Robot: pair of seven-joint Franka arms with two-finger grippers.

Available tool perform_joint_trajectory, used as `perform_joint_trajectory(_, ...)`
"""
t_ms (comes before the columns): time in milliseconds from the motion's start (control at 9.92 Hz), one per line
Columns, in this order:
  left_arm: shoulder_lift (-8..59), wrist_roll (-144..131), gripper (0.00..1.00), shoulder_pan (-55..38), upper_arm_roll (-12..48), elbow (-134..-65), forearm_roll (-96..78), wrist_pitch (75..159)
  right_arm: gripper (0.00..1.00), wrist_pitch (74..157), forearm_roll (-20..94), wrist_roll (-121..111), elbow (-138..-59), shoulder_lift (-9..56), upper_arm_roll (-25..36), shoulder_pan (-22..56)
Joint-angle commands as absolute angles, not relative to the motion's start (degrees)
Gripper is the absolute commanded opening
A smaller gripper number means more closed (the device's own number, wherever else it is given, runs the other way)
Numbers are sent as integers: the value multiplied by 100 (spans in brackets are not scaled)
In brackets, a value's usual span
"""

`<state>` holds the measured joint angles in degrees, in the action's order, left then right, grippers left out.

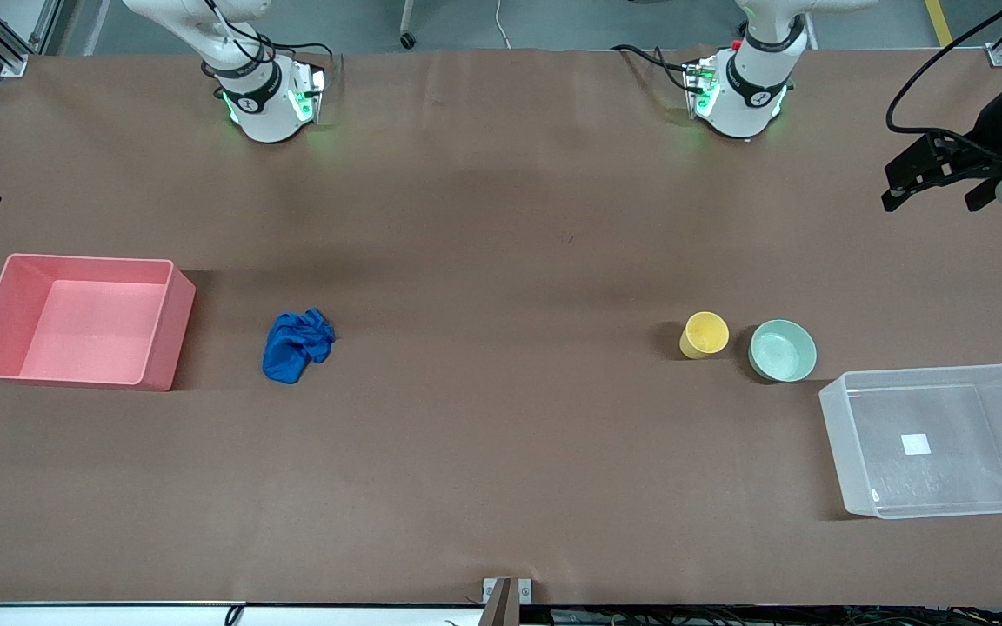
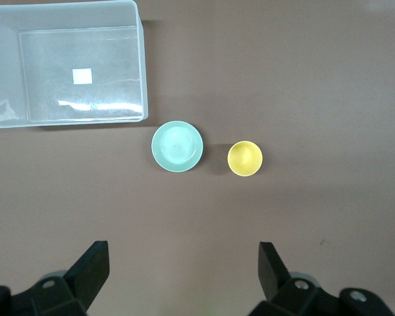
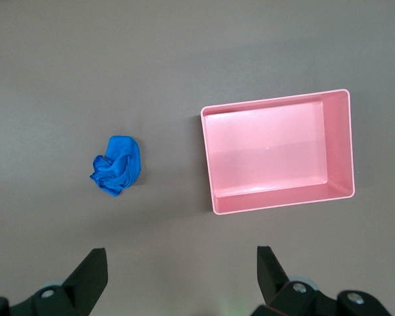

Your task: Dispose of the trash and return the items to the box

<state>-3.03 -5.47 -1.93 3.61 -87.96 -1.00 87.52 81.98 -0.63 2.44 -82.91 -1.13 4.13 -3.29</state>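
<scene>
The deep blue cloth wad (image 1: 296, 346) lies on the table beside the pink bin; it also shows in the right wrist view (image 3: 117, 165). The yellow cup (image 1: 704, 335) and the mint-green bowl (image 1: 782, 349) stand upright side by side, close to the clear plastic box (image 1: 849, 435), which is empty. All three show in the left wrist view: cup (image 2: 244, 158), bowl (image 2: 177, 146), box (image 2: 141, 72). My left gripper (image 2: 183, 263) is open and empty, high over the table at the left arm's end (image 1: 936, 193). My right gripper (image 3: 182, 263) is open and empty, high over the right arm's end.
An empty pink bin (image 1: 166, 326) stands at the right arm's end of the table, also in the right wrist view (image 3: 209, 164). Brown table cover (image 1: 501, 452) spreads between the cloth and the cup. A bracket (image 1: 506, 596) sits at the table's near edge.
</scene>
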Motion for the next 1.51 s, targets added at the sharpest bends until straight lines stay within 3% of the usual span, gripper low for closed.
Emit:
perform_joint_trajectory(0,-317,-606,100,-202,360,-9027,9,8842,100,8139,35,193,-8244,-114,396,-369)
perform_joint_trajectory(504,17,-387,100,-132,290,-8859,9,9068,100,8138,26,185,-8402,-114,291,-273)
perform_joint_trajectory(807,525,-360,100,17,290,-9122,9,9719,100,8522,-18,281,-8927,60,-350,-176)
perform_joint_trajectory(1210,729,-230,100,280,299,-10903,9,12017,100,11155,-26,790,-11000,665,-554,307)
perform_joint_trajectory(1412,1131,122,100,422,299,-11363,9,12802,100,12771,-26,878,-11861,1096,-554,544)
